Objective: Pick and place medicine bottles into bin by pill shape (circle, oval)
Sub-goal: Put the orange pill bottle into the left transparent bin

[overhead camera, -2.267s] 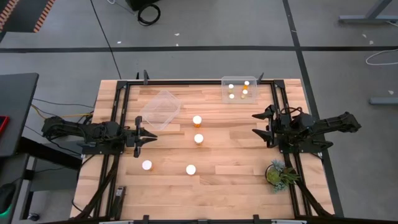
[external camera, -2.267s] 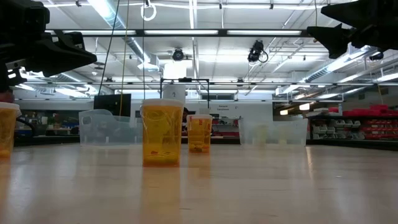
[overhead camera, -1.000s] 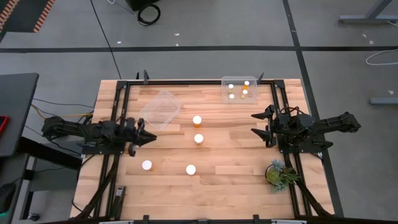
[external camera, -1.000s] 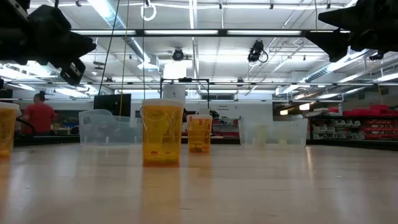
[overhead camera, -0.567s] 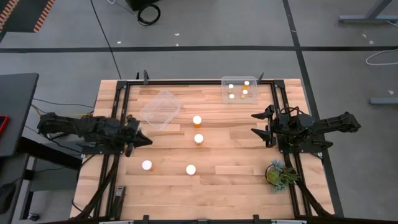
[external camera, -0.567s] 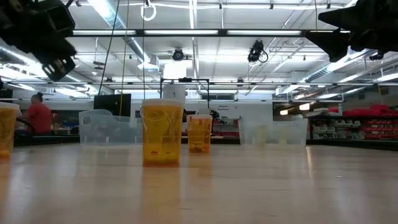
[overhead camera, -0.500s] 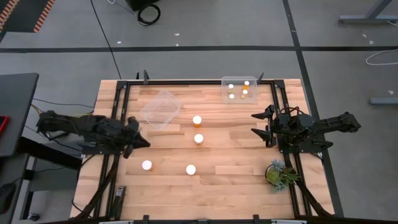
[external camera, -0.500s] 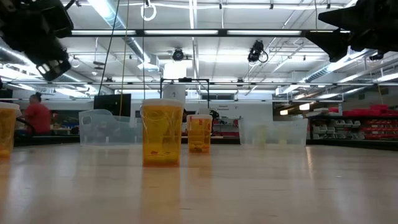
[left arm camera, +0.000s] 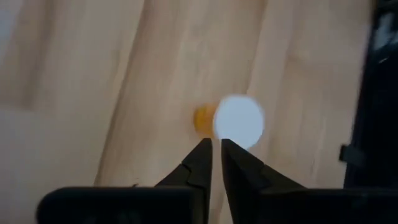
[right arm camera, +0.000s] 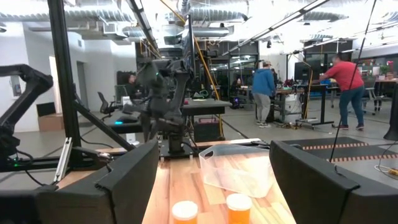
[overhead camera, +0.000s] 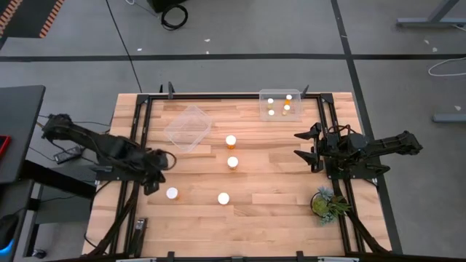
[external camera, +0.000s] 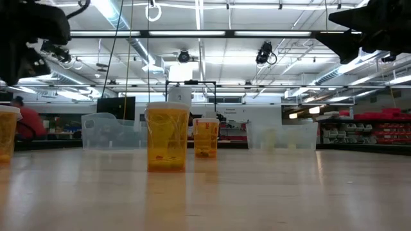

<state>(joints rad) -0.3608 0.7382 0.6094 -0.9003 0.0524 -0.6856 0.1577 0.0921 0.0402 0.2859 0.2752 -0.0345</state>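
Medicine bottles, orange with round white caps, are seen standing upright on a wooden table (overhead camera: 277, 185). Four are loose: one at the near left (overhead camera: 172, 193), one near the front centre (overhead camera: 223, 198), and two in the middle, one (overhead camera: 233, 162) just in front of the other (overhead camera: 231, 140). All four are well apart from the table's edges, with open wood between them. More bottles are gathered inside a clear bin (overhead camera: 281, 105) at the far right edge. A second clear bin (overhead camera: 188, 129), holding no bottles, is set at an angle at the far left.

The left gripper (overhead camera: 151, 188) is held above the near-left bottle, just beside it toward the left edge; its fingers are slightly apart and nothing is pinched. In the left wrist view, the white cap (left arm camera: 239, 121) is seen just beyond the fingertips (left arm camera: 202, 158).

The right gripper (overhead camera: 306, 149) is held over the right side of the table, fingers spread wide, with bare wood between it and the middle bottles. A small green potted plant (overhead camera: 325, 204) is placed at the near right corner.

A black frame (overhead camera: 145, 102) is run along the table's left, far and right edges. In the low view, the front bottle (external camera: 167, 137) is seen close by; no writing on any bottle can be read.
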